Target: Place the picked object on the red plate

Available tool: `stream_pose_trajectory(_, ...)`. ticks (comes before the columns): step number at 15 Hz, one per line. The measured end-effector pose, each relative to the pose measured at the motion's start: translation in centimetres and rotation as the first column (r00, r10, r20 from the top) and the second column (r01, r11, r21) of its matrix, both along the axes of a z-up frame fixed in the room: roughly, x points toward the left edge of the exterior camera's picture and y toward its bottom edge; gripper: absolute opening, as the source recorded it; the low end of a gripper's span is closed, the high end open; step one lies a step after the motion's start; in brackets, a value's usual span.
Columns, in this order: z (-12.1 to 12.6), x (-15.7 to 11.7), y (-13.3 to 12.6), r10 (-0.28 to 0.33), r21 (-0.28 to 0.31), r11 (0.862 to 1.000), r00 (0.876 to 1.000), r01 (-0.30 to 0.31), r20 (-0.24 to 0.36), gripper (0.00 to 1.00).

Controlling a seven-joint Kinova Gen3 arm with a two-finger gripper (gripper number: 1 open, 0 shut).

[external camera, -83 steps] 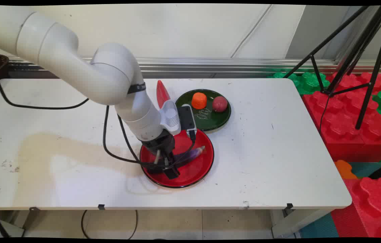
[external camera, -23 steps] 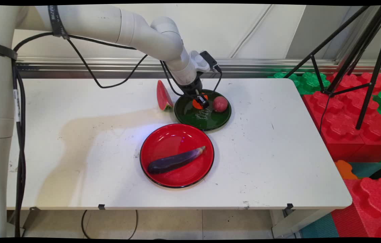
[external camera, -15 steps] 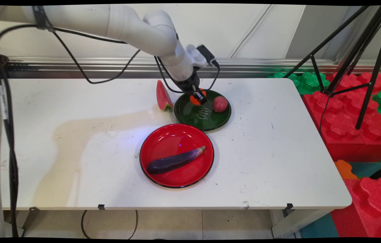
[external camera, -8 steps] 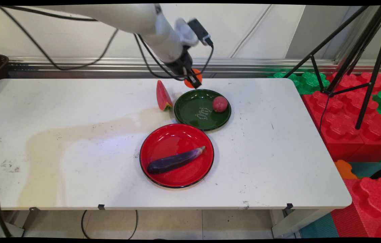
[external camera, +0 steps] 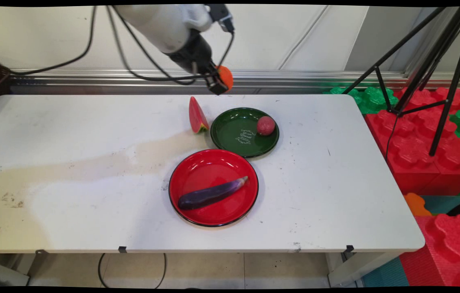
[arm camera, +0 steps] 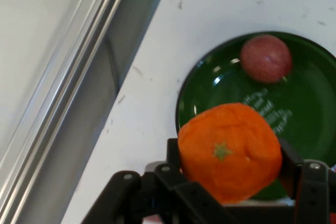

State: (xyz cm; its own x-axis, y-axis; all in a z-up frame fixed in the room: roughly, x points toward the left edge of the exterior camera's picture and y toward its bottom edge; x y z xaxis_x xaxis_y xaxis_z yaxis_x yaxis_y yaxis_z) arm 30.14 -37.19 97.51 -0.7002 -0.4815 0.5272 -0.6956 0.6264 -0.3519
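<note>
Above the white table's point(external camera: 91, 130) far edge, a light, rigid-looking orange plastic toy fruit point(arm camera: 230, 151) is held across its sides between the black two-finger gripper's point(external camera: 218, 84) closed fingers, well clear of the dark green round plate point(arm camera: 310, 129).

Raised arm angles down-right, tool point(external camera: 218, 83) seemingly clamped shut high up.

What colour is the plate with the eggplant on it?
Red with a thin black rim, under the purple eggplant; main view shows it best.

Eggplant point(external camera: 212, 193) on red plate point(external camera: 189, 167); watermelon slice point(external camera: 197, 115) beside green plate point(external camera: 230, 130).
</note>
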Motion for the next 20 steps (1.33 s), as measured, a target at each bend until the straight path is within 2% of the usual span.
stream_pose_trajectory(5,2.0,1.7,3.9,-0.064,0.024,0.998,0.997,0.063,0.031,0.0)
stream_pose_trajectory(10,2.5,2.8,7.4,-0.109,0.088,0.991,0.991,0.102,0.079,0.0)
stream_pose_trajectory(16,0.7,2.7,9.0,-0.092,0.147,0.986,0.989,0.074,0.118,0.0)
stream_pose_trajectory(20,-2.4,2.4,9.2,-0.09,0.203,0.978,0.983,0.057,0.158,0.0)
